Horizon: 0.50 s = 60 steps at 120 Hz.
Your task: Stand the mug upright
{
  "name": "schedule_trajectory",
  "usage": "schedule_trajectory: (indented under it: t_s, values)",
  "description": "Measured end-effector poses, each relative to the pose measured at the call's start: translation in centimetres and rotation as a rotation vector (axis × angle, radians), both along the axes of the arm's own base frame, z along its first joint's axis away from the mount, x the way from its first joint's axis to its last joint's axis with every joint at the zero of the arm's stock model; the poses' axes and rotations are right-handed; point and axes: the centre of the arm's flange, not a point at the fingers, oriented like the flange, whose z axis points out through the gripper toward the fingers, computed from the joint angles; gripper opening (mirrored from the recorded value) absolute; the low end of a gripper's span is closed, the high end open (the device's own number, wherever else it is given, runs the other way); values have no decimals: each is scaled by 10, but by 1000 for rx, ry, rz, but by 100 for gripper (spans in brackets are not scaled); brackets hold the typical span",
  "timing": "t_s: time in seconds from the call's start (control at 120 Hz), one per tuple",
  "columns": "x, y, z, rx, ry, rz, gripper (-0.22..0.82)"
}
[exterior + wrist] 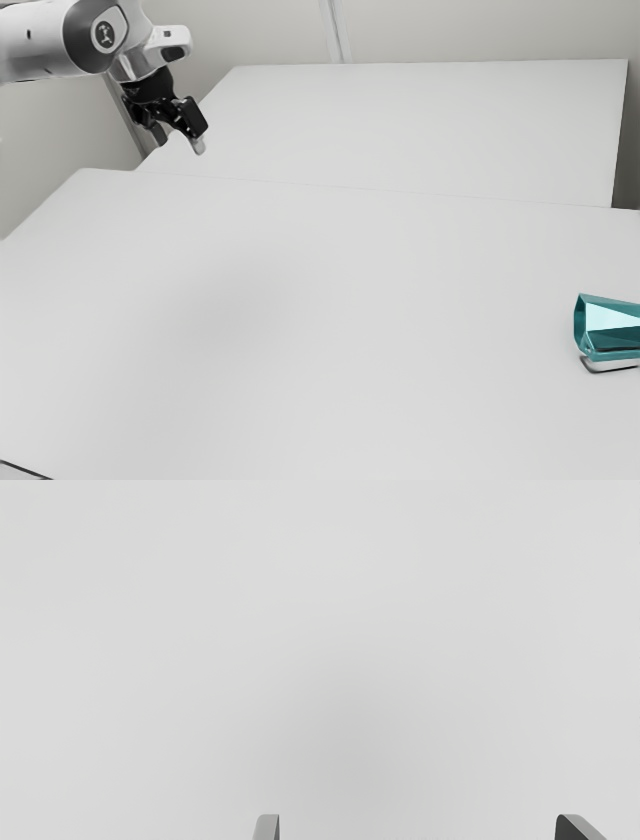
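Observation:
In the exterior view my gripper (181,145) hangs above the table at the upper left, far from the mug. Its two fingertips stand wide apart in the wrist view, where the gripper (417,827) is open with bare white surface beyond it. A teal mug (610,330) lies on its side at the exterior view's right edge, its wider end toward the exterior view's left. The picture's edge cuts off the rest of the mug.
The white table (300,330) spreads between the gripper and the mug. Behind it in the exterior view is another white surface (430,130), with pale walls beyond. A thin dark-edged object (22,470) shows at the lower left corner.

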Motion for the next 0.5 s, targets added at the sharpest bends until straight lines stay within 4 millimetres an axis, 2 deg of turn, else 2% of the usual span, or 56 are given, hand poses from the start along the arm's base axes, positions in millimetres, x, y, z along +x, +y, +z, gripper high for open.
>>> schedule_trajectory:
  t_s: [0.233,0.292,0.342,0.417,0.5]
  values:
    - [-2,1,-1,-4,6,4,60]
    - [-3,-1,-8,-34,18,6,60]
    - [-3,-7,-23,-96,43,11,60]
    - [-1,-27,-42,-178,62,0,60]
    - [2,-76,-50,-237,53,-59,60]
